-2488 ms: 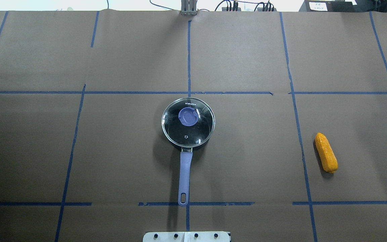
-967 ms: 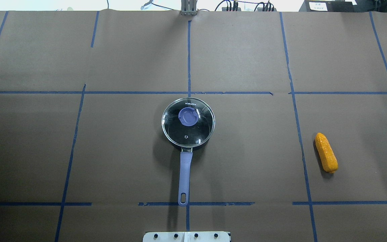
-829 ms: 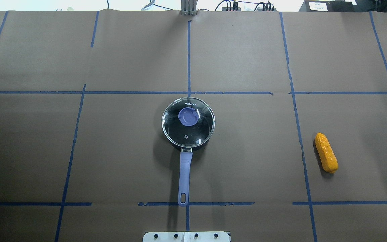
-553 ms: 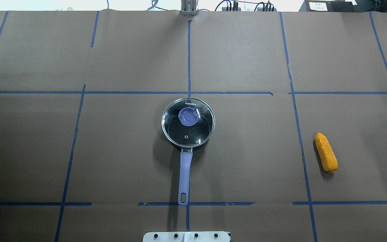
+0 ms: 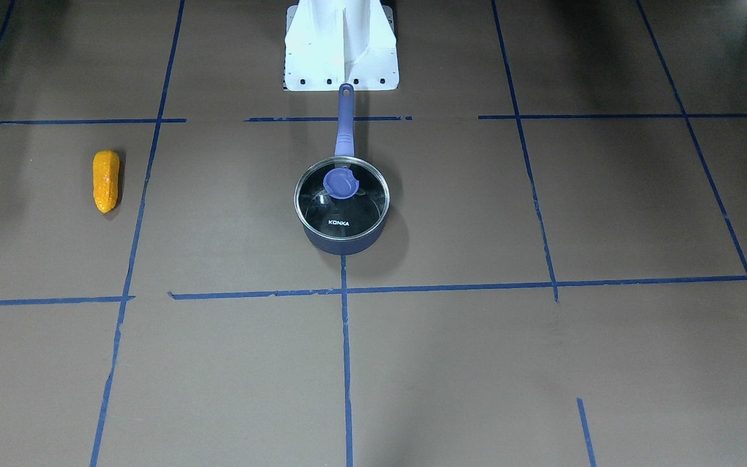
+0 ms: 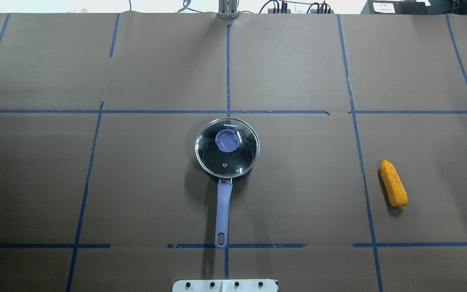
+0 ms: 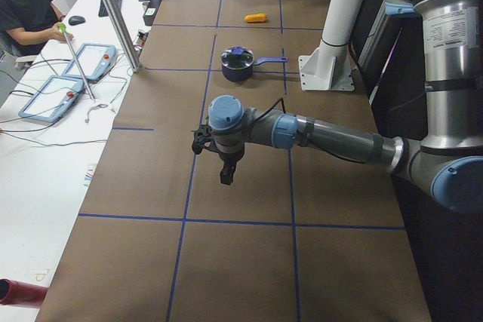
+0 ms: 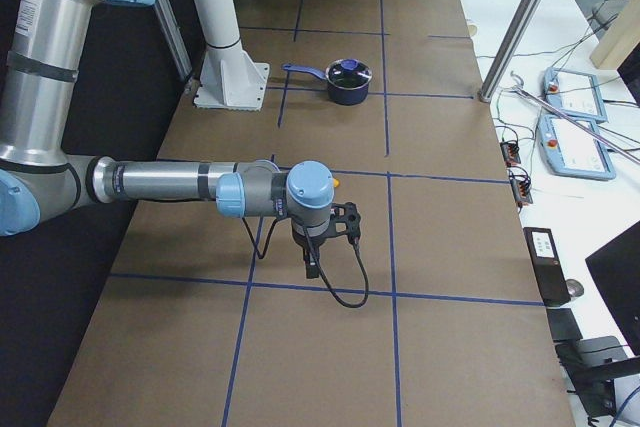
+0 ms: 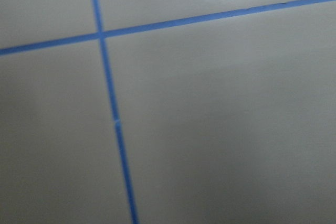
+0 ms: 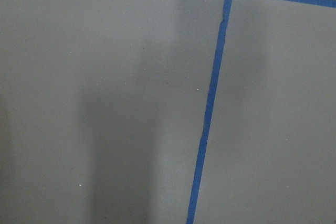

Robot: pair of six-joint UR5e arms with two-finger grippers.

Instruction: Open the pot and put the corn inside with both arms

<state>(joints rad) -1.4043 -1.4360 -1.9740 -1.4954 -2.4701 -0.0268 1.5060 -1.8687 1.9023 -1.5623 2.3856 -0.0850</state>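
Observation:
The dark navy pot (image 6: 233,175) stands mid-table with its glass lid (image 6: 237,156) on and the blue knob (image 6: 228,141) on top. Its purple handle (image 6: 222,215) points toward the robot base. It also shows in the front view (image 5: 341,243). The orange-yellow corn (image 6: 394,184) lies alone on the robot's right side, seen too in the front view (image 5: 106,180). My left gripper (image 7: 225,175) and my right gripper (image 8: 312,265) hang above bare paper at opposite table ends, far from both objects. I cannot tell whether either is open or shut. Both wrist views show only paper and tape.
Brown paper with blue tape lines (image 6: 228,111) covers the table. The white base mount (image 5: 341,52) stands just behind the pot handle's end. A seated person (image 7: 23,5) and control pendants (image 7: 53,96) are at a side desk, beside a metal pole (image 7: 113,13).

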